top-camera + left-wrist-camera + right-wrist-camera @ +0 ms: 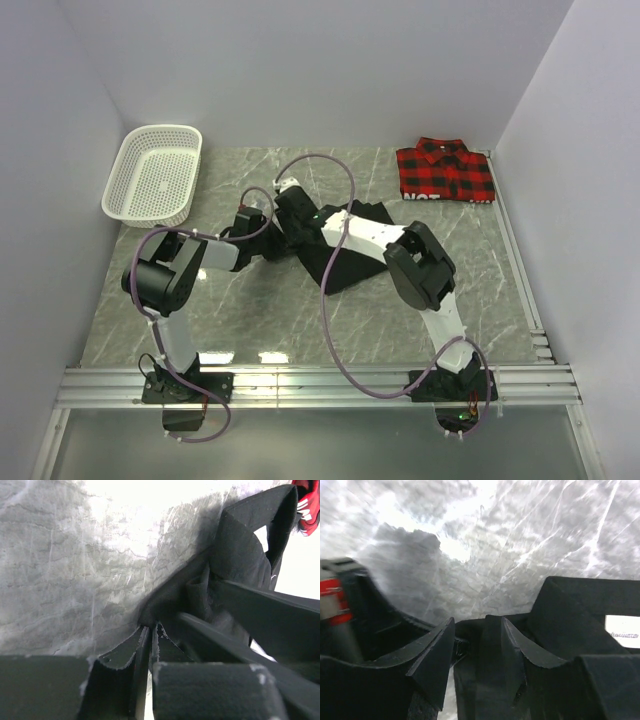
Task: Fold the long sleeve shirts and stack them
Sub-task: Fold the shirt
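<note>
The black long sleeve shirt [345, 268] lies crumpled mid-table under both arms. My left gripper [270, 240] is at its left edge; in the left wrist view its jaws [150, 628] stand nearly together, pinching the edge of the black shirt [250, 555]. My right gripper [286, 205] is just behind it, and in the right wrist view it [477, 622] is part open at the black shirt [570, 605]. The red-and-black plaid shirt [445, 172] lies folded at the back right, its corner showing in the left wrist view [310, 505].
A white mesh basket [155, 172] stands at the back left corner. The marble tabletop [260, 320] ends at a metal rail [320, 380] in front, with walls on the other three sides. A purple cable [335, 300] loops over the shirt.
</note>
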